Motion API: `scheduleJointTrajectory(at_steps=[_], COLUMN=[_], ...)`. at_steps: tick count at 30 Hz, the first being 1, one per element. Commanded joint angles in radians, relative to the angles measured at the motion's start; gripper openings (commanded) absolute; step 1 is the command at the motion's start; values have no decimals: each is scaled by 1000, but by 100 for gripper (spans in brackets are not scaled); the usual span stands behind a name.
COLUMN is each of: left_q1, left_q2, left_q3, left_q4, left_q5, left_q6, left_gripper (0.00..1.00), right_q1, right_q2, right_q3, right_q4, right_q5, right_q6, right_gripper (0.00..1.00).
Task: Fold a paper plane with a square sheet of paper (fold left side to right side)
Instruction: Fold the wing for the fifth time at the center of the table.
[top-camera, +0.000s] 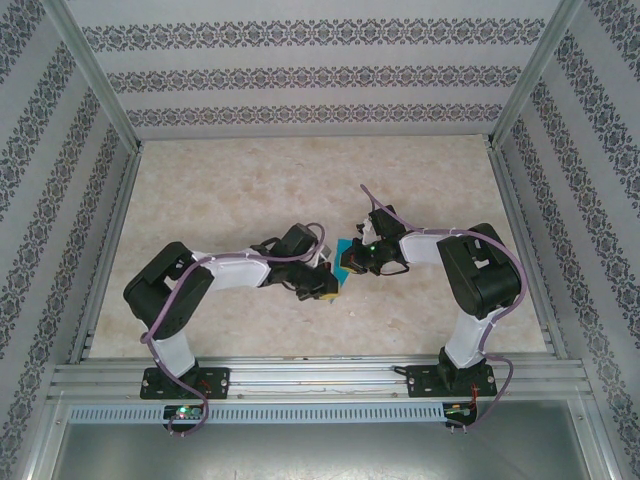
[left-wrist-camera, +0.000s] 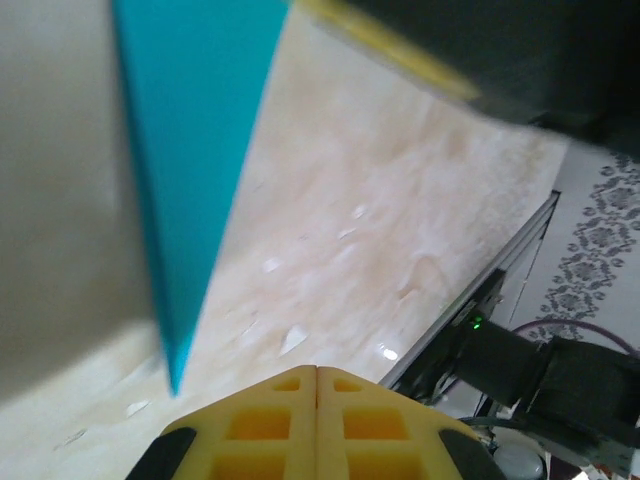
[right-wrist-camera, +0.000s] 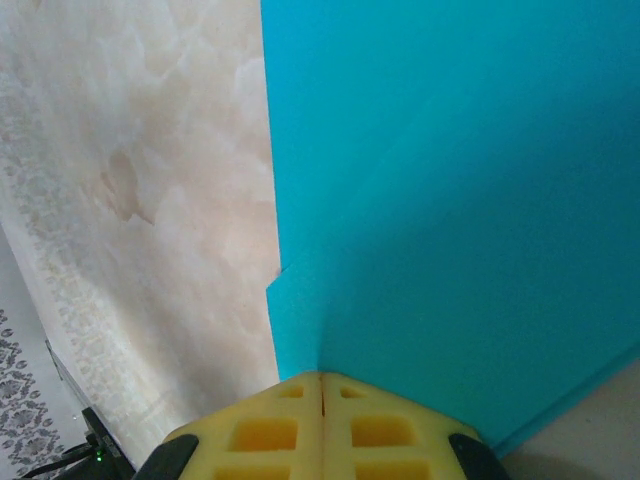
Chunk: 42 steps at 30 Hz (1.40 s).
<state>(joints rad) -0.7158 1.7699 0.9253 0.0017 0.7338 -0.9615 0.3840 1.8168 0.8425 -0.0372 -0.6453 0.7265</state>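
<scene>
So at this point your right gripper (right-wrist-camera: 322, 378) had its two yellow, waffle-pocketed fingers pressed flat together, and the thin turquoise-blue sheet of paper (right-wrist-camera: 450, 200) lay on the table under them, so it looked pressed down at the tips. From that wrist cam you could see the sheet wasn't a single layer: a smaller flap lay over the bigger one, with a little stepped corner on its left edge just above the fingertips and a faint crease running up from the fingertips. The surface was smooth, matte and plain. Your left gripper (left-wrist-camera: 317, 372) had its fingers together too, no gap along the seam, but the sheet (left-wrist-camera: 190, 150) showed there as a long narrow wedge lying off to the left of them, its sharp point ending just beside the left finger and on the table. I couldn't tell whether it touched that finger at all. From above, both grippers, left (top-camera: 328, 290) and right (top-camera: 358, 262), met nose to nose near the middle of the glossy, beige, marble-patterned table (top-camera: 250, 190), with the sheet (top-camera: 345, 252) lying on the table beneath them. The table's sheen showed as little bright glints in the left wrist view (left-wrist-camera: 380, 230).
</scene>
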Motion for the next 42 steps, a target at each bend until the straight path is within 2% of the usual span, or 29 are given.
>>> scheduleJointTrajectory(at_steps=[1,9,16,27,42], left_q1=[21,23,22,-5,-30], left_q2=[38,162,198,142,73], left_q3=[48,126,90,-26,-188], left_q4=[-55,-65,-83,-108,-38], left_q5=[16,16,-14,-11,-2], left_q6=[50,86,98,115,54], left_gripper=[1,0,0,0,0], right_q1=[4,5,6,3,-4], right_q2=[71,69,63,70,95], right_q3=[-36,-34,-36,-24,-8], right_q4=[-142,-141,-145,-171,-183], right_q5=[127,122,122,138,144], right_q6=[-22,-22,-24,-44,-58], right_gripper=[0,0,0,0,0])
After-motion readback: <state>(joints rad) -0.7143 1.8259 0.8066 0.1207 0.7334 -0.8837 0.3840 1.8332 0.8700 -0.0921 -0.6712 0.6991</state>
